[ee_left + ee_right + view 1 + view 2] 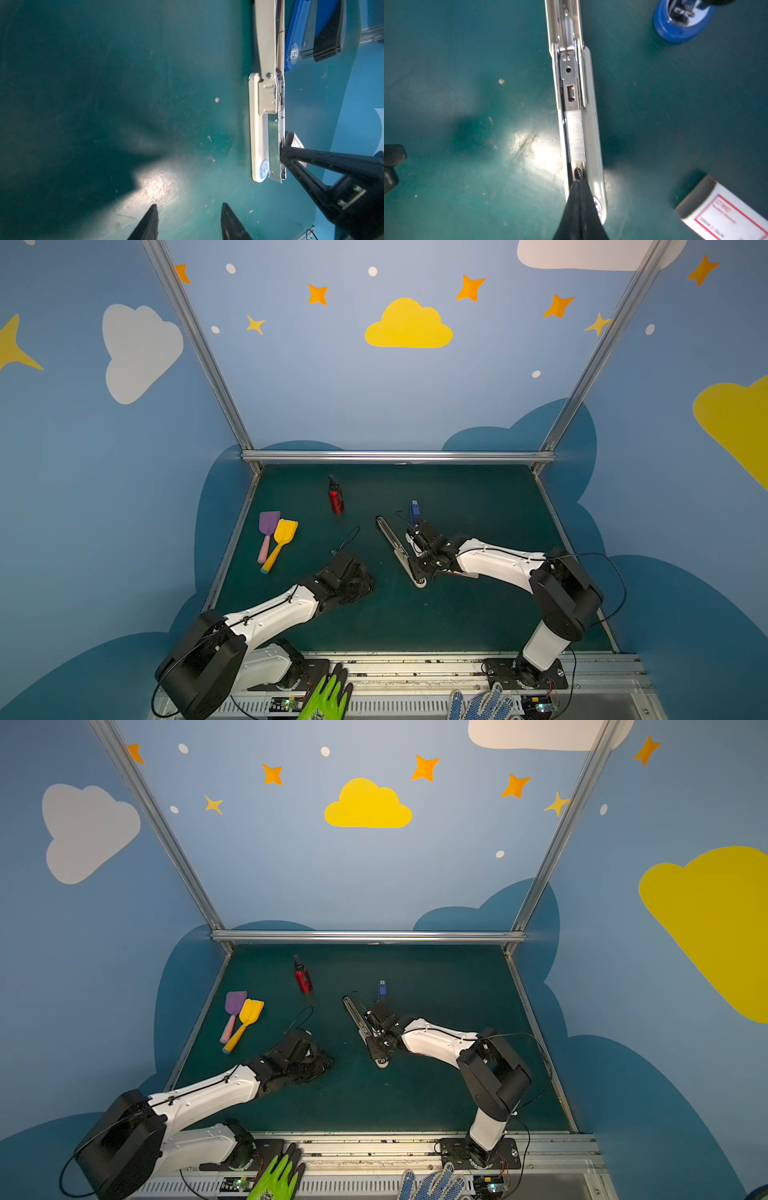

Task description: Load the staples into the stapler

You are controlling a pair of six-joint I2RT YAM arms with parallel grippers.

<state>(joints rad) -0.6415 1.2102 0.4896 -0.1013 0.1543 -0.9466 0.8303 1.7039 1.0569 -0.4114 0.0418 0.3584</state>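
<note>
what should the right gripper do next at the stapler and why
Probably lift the right gripper clear of the opened stapler: it is shut, tips at the stapler's front end, and a staple strip already seems to lie flat inside.

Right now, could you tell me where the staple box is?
In the right wrist view the staple box lies on the mat, apart from the open stapler, beside the right gripper, on the stapler's side away from the left gripper.
</note>
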